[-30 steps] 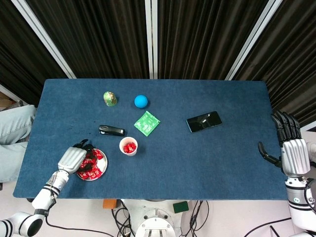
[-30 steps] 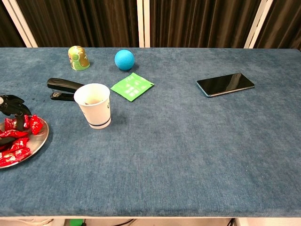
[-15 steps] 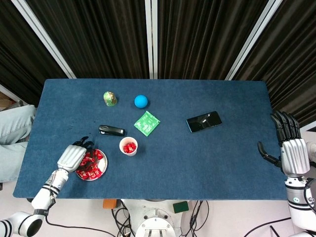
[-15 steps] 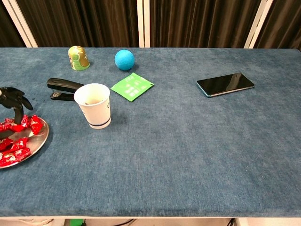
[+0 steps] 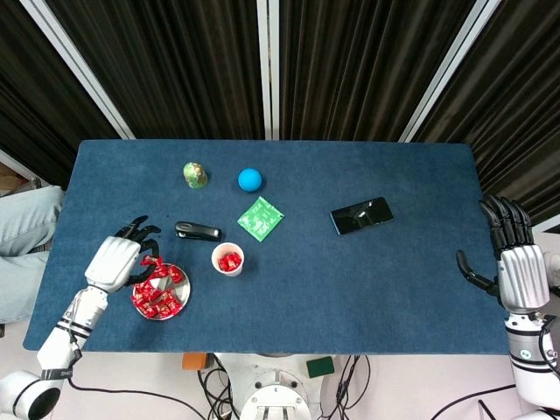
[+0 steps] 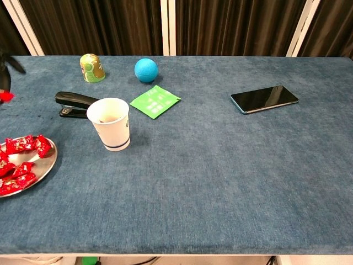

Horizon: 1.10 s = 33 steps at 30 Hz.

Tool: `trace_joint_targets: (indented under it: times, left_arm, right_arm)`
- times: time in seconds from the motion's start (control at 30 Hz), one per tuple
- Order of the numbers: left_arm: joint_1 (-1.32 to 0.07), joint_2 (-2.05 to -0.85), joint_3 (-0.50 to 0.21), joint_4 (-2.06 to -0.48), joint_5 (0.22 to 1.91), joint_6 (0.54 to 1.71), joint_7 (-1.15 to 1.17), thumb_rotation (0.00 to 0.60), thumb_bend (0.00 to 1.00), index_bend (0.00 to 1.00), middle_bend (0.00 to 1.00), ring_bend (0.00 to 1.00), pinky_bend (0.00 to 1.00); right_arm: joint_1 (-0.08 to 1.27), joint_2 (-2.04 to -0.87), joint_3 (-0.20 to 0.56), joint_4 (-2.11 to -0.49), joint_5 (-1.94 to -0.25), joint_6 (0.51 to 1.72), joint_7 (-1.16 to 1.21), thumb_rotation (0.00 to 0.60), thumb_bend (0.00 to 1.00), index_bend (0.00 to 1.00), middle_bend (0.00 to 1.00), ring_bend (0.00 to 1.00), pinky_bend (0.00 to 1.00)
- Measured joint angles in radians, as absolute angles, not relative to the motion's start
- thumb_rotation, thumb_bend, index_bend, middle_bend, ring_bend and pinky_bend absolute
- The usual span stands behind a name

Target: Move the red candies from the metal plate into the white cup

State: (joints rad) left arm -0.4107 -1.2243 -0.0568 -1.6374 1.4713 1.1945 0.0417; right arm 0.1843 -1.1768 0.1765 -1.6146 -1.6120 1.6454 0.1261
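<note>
Red candies (image 5: 159, 294), too heaped to count, lay on the metal plate (image 5: 181, 290) just left of the white cup (image 5: 228, 259), which already held a few, while the left hand (image 5: 116, 256) hung above the plate's far-left edge pinching one candy (image 6: 6, 96) in its fingertips. Beyond the cup lay one black stapler (image 5: 197, 231), one green card (image 5: 261, 218) with print too small to read, one blue ball (image 5: 250, 179) and one green figurine (image 5: 195, 174). One dark phone (image 5: 361, 215) lay to the cup's right, and well past it the right hand (image 5: 517, 265) waited at the table's (image 5: 367, 289) edge, fingers spread and holding nothing.
</note>
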Motion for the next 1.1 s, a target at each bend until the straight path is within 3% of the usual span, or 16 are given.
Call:
trace_joint_targets:
  times: [0.23, 0.47, 0.97, 1.1]
  left_arm:
    - [-0.504, -1.214, -0.115, -1.705, 1.473, 1.12, 0.041, 0.6, 0.38, 0.59, 0.24, 0.07, 0.28]
    - [-0.593, -1.295, -0.152, -1.708, 1.452, 1.041, 0.072, 0.6, 0.38, 0.59, 0.24, 0.07, 0.28]
    - [-0.664, -1.434, -0.136, -1.605, 1.402, 0.973, 0.117, 0.6, 0.38, 0.59, 0.24, 0.07, 0.28]
    - [-0.669, -1.442, -0.126, -1.594, 1.401, 0.97, 0.118, 0.6, 0.38, 0.51, 0.24, 0.07, 0.28]
  right_arm:
    - [0.185, -1.172, 0.181, -1.618, -1.607, 1.645, 0.127, 0.6, 0.37, 0.0, 0.0, 0.0, 0.0]
    - [0.183, -1.169, 0.182, -1.613, -1.6, 1.645, 0.135, 0.6, 0.37, 0.0, 0.0, 0.0, 0.0]
    - [0.182, -1.173, 0.182, -1.595, -1.592, 1.641, 0.155, 0.6, 0.37, 0.0, 0.0, 0.0, 0.0]
    - [0.181, -1.172, 0.182, -1.593, -1.591, 1.643, 0.157, 0.6, 0.37, 0.0, 0.0, 0.0, 0.0]
